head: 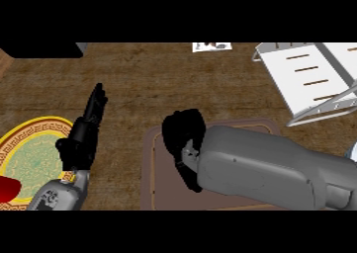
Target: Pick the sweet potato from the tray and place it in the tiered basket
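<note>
The brown tray (157, 173) lies at the counter's near middle. My right hand (185, 129) hangs over its far left part, reaching steeply down from the bulky grey forearm. No sweet potato shows anywhere; the hand and forearm cover most of the tray. The white tiered basket (312, 74) stands at the far right, well apart from the hand. My left hand (86, 131) rests open at the left, fingers straight and pointing away, between the tray and a plate.
A round plate (27, 153) with a yellow rim and green centre lies at the left edge, with a red object (2, 190) on its near side. A black block (42, 49) fills the far left corner. A small paper (210, 47) lies at the far edge.
</note>
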